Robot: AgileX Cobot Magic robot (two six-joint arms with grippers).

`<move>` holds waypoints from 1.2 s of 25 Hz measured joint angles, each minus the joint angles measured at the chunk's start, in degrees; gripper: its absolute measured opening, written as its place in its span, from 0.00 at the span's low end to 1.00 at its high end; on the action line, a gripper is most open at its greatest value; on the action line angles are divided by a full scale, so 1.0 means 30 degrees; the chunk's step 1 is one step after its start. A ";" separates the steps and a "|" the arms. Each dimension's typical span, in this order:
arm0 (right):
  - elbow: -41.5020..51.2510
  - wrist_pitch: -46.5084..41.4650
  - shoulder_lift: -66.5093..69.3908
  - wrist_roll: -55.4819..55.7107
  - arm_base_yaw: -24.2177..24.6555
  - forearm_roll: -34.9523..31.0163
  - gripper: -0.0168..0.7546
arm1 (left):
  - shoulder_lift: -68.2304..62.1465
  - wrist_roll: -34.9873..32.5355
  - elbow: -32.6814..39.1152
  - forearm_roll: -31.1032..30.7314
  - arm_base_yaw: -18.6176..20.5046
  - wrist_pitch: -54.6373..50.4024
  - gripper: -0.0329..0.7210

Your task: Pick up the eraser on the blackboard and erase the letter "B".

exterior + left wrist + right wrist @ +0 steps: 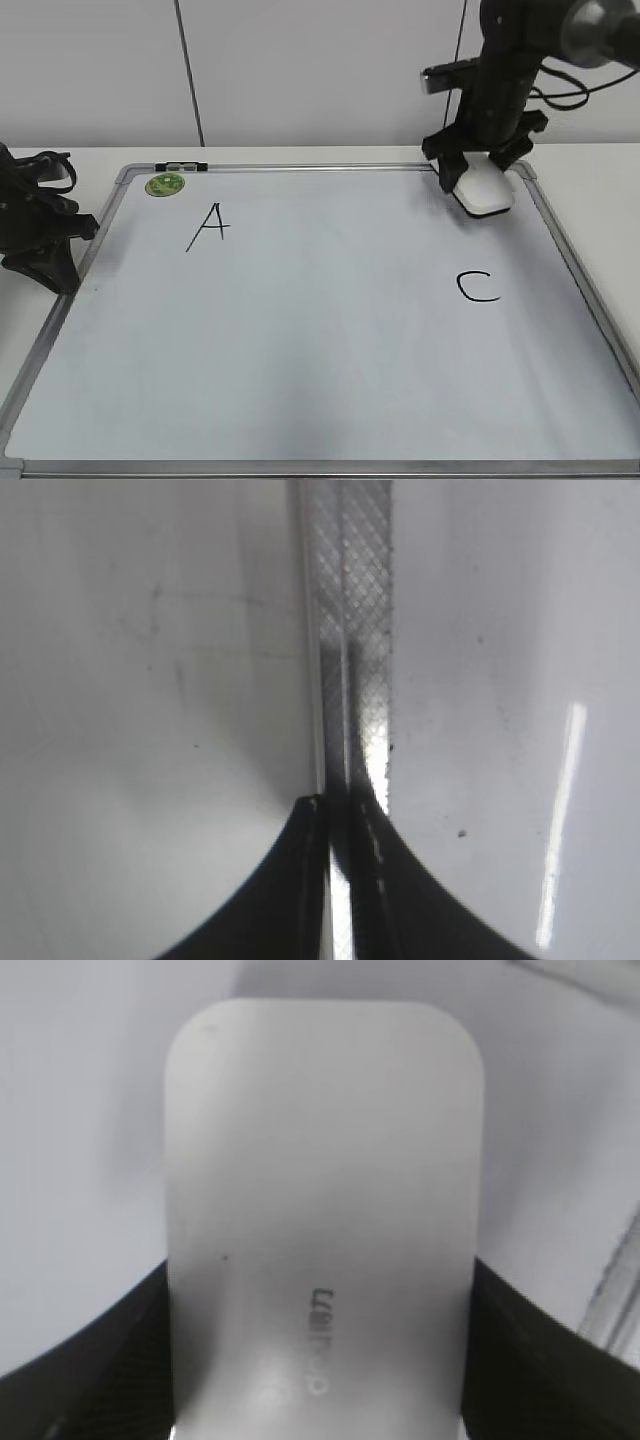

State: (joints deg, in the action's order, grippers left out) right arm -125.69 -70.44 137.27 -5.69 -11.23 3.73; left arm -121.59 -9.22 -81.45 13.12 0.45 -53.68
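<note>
The right gripper (pixel 480 172) stands at the board's 1 o'clock corner, its two black fingers clamped on the long sides of the eraser (pixel 485 190) — the right wrist view shows the white block (pixel 322 1220) filling the frame, a dark finger (pixel 80 1360) pressed against each flank and grey lettering near its lower middle. The eraser sits at the blackboard (pixel 330 340) surface just inside the silver frame; whether it touches or hangs just above cannot be told.

On the board, a black "A" (pixel 208 226) lies at about 10 o'clock and a black "C" (pixel 478 287) at about 3 o'clock. No "B" shows between them. A round green magnet (pixel 165 184) sits at 11 o'clock, near a small marker (pixel 182 165) on the top frame.

The left gripper (pixel 40 235) rests at 9 o'clock, over the board's left frame rail (pixel 350 630) — its dark jaws are pressed together.
</note>
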 joint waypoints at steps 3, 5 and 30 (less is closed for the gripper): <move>0.0000 0.0000 -0.1348 0.0030 0.0000 0.0030 0.73 | 0.0000 0.0000 0.0000 0.0000 0.0000 0.0000 0.06; 0.0000 -0.0045 -0.2143 0.0030 0.0000 0.0030 0.73 | 0.0000 0.0000 0.0000 0.0000 0.0000 0.0000 0.06; 1.4568 0.4044 -1.1269 0.0351 0.3532 -0.1834 0.73 | 0.0000 0.0032 0.0000 -0.0040 0.0000 0.0035 0.06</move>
State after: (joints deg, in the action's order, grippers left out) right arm -81.98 -58.30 103.46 -4.63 -0.63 -1.77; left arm -121.59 -9.12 -81.45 13.00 0.45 -53.58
